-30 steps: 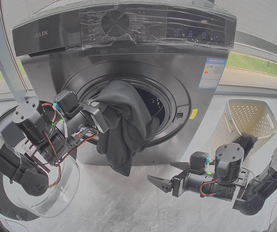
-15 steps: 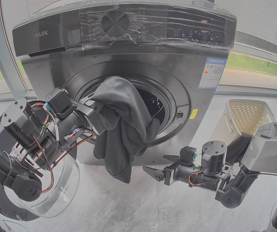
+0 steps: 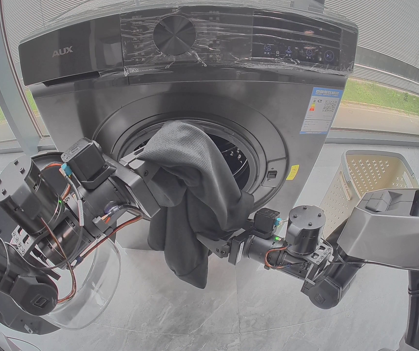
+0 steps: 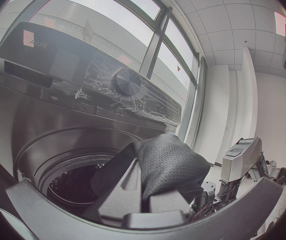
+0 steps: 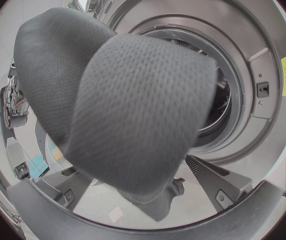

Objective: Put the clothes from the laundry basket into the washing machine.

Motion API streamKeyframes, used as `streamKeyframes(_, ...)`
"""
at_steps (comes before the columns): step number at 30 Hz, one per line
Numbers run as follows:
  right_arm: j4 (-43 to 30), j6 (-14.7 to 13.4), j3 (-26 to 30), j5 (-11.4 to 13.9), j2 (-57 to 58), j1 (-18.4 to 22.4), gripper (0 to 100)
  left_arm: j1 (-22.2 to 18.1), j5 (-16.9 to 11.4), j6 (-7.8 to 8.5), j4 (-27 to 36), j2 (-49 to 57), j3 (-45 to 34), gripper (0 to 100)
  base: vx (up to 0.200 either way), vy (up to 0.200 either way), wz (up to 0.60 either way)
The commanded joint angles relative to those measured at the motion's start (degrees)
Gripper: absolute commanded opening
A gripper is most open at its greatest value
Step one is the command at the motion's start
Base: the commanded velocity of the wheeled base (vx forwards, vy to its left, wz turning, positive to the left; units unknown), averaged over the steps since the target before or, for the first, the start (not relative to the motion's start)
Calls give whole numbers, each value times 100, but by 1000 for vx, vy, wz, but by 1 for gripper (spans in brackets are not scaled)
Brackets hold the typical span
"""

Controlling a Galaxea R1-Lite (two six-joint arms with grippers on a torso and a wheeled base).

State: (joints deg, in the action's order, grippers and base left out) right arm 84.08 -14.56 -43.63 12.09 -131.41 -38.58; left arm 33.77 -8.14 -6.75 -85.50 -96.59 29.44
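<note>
We see the left hand (image 3: 146,166) clenched on a dark grey garment (image 3: 190,186) and holding it up in front of the washing machine (image 3: 185,98), at the left part of the drum opening (image 3: 236,157). The cloth is draped over this hand; in the left wrist view it bunches over the hand's fingers (image 4: 126,190). From there it hangs down across the lower rim of the opening, with its hem above the floor (image 3: 248,313) and not touching it. Most of the garment is outside the drum.

The right hand (image 3: 214,243) is at the lower right edge of the hanging cloth with its fingers spread wide. In the right wrist view the garment (image 5: 133,117) lies close in front of it, between the two parted fingers (image 5: 216,180). We cannot tell whether they touch the cloth.

The right half of the drum opening is uncovered and dark inside. The machine's glass door (image 3: 90,288) stands swung open under the left arm. The laundry basket (image 3: 380,171) stands on the floor just beside the machine's right side, behind the right arm.

Against a second ago, the right hand has come slightly down and to the left, from well apart to the garment's edge. The left hand has shifted a little, and the hem now hangs lower.
</note>
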Motion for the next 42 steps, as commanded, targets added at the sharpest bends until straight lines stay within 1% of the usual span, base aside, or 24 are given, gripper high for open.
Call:
streamKeyframes(1,205,58,-102,-5,-279,-9,0,-11,6,7,-10,-27,-17,0,0,0,0)
streamKeyframes(4,311,164,21,4,-200,0,0,-55,-3,7,-10,-80,-35,0,0,0,0)
streamKeyframes(7,337,278,285,-5,46,26,0,-90,15,-1,-54,-194,-52,0,0,0,0)
streamKeyframes(8,346,287,338,-5,107,26,0,-90,15,-1,-54,-212,-52,0,0,0,0)
streamKeyframes(9,346,304,522,-5,274,44,0,-107,23,-1,-54,-247,-79,0,0,0,0)
streamKeyframes(15,355,348,1208,-76,1118,167,0,-406,-47,-19,-63,-264,-158,0,0,0,0)
streamKeyframes(16,346,348,1234,-76,1162,176,0,-415,-47,-19,-63,-264,-167,0,0,0,0)
streamKeyframes(18,258,348,1515,-76,1575,237,0,-547,-47,-98,-72,-255,-237,0,0,0,0)
streamKeyframes(20,232,357,1674,-76,1795,308,0,-652,-47,-186,-98,-247,-290,0,0,0,0)
streamKeyframes(21,232,357,1726,-76,1927,369,0,-740,-47,-256,-133,-247,-342,0,0,0,0)
streamKeyframes(24,232,348,1753,-76,2146,518,0,-907,-56,-458,-300,-255,-483,0,0,0,0)
streamKeyframes(26,223,348,1744,-76,2261,606,0,-960,-38,-555,-318,-247,-571,0,0,0,0)
streamKeyframes(27,197,348,1744,-76,2348,642,0,-1013,-38,-573,-326,-247,-624,0,0,0,0)
streamKeyframes(32,-190,339,1665,-67,2797,703,0,-1276,-73,-573,-326,-264,-676,0,0,0,0)
streamKeyframes(35,-339,322,1647,-76,2990,729,0,-1390,-188,-573,-326,-291,-729,0,0,0,0)
streamKeyframes(38,-304,322,1709,-67,3052,756,0,-1452,-293,-564,-326,-282,-861,0,0,0,0)
streamKeyframes(42,-243,313,1902,-67,3096,694,0,-1452,-416,-564,-326,-299,-923,0,0,0,0)
